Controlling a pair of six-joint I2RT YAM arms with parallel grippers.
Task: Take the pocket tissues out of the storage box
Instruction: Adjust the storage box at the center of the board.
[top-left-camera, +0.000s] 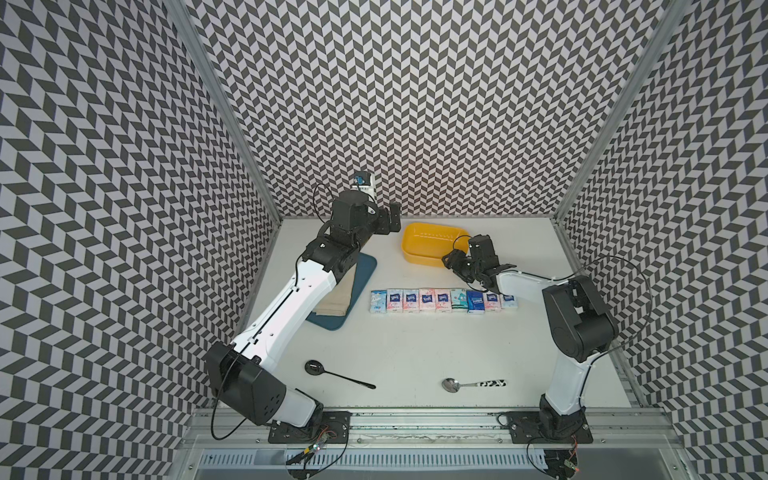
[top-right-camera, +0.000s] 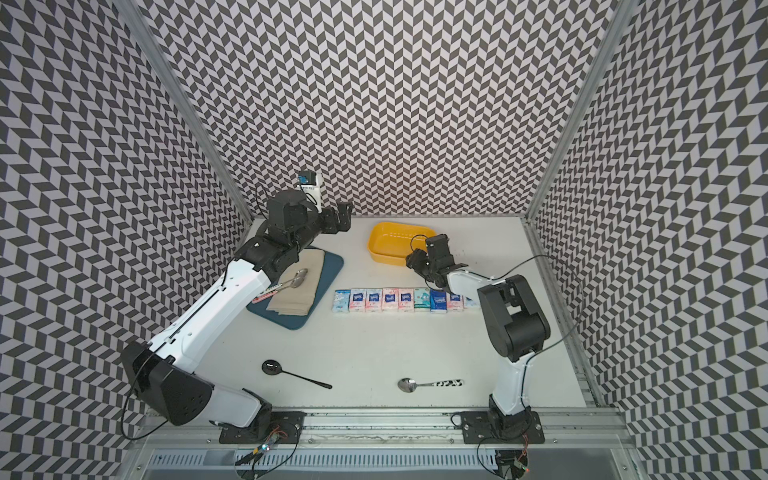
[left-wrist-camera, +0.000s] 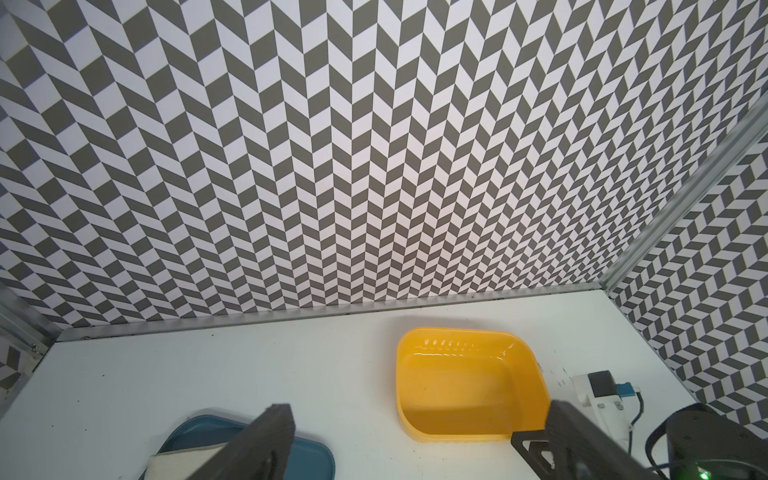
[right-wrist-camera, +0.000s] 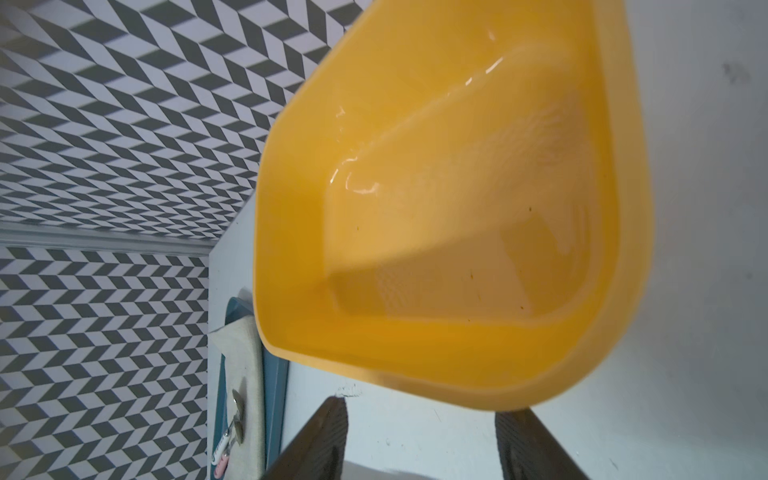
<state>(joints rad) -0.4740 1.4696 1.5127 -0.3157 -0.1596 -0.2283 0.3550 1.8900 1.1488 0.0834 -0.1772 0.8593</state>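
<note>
**A:** How do the end effectors stand?

**B:** The right end effector (right-wrist-camera: 424, 415) has its jaws apart with nothing between them. It hovers just beside the near right corner of the yellow storage box (right-wrist-camera: 415, 353). The left end effector (left-wrist-camera: 419, 409) is spread wide too, raised near the back wall, left of the box.

**A:** Where are the pocket tissues?

**B:** Nine pocket tissues (top-left-camera: 442, 300) lie side by side in one row on the white desk (top-left-camera: 415, 353), outside the box and nearer the arms' bases. Most are white-pink, with a teal pack (top-left-camera: 458, 300) and a dark-blue pack (top-left-camera: 474, 301) among them.

**A:** And around them?

**B:** A dark-blue tray (top-right-camera: 328, 266) holding a beige cloth (top-right-camera: 291, 299) sits left of the row. A black spoon (top-left-camera: 316, 368) and a metal spoon (top-left-camera: 451, 384) lie near the front.
</note>
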